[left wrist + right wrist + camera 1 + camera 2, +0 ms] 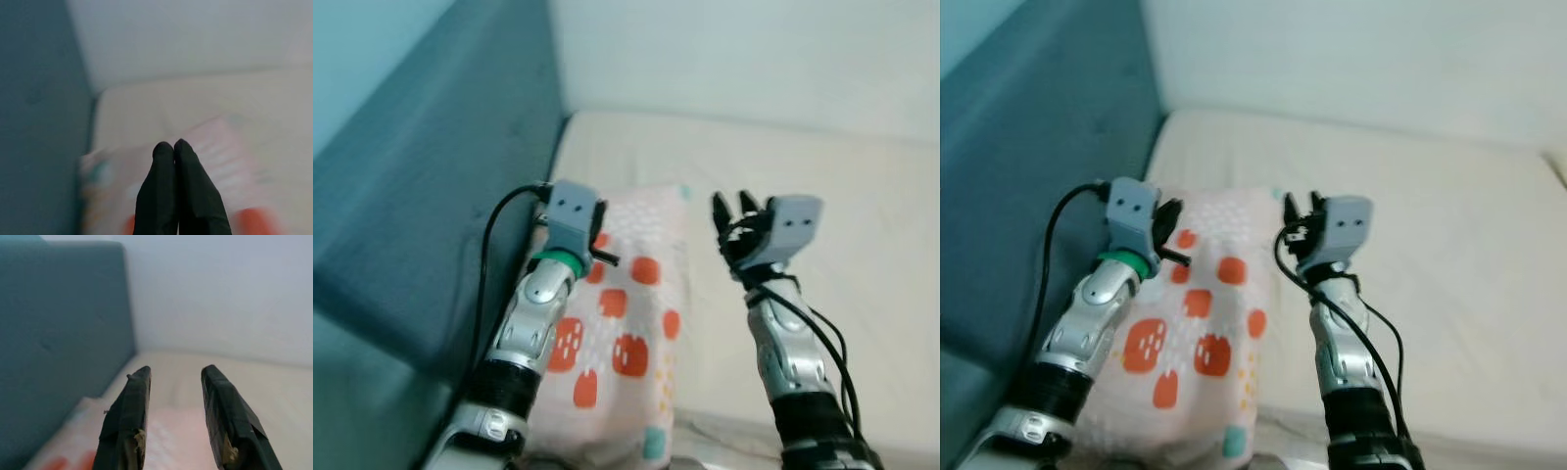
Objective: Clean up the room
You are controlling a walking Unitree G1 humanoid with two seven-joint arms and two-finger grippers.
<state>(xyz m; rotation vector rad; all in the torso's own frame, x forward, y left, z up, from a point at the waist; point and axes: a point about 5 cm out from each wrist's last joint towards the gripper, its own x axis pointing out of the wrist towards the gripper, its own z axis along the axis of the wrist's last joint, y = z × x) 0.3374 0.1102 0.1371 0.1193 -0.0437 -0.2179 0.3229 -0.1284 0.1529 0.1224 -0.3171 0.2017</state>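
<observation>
The pillow (626,323) is motion-blurred in the left wrist view.

Pillow (626,323) on mattress (822,196), against headboard (431,196) at left; wall (754,49) behind mattress

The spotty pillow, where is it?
The pillow lies on the cream mattress, on the robot's left beside the blue headboard, under the left gripper.

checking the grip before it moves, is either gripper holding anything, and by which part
Nothing is held. The left gripper is shut on nothing above the pillow; the right gripper is open.
</observation>
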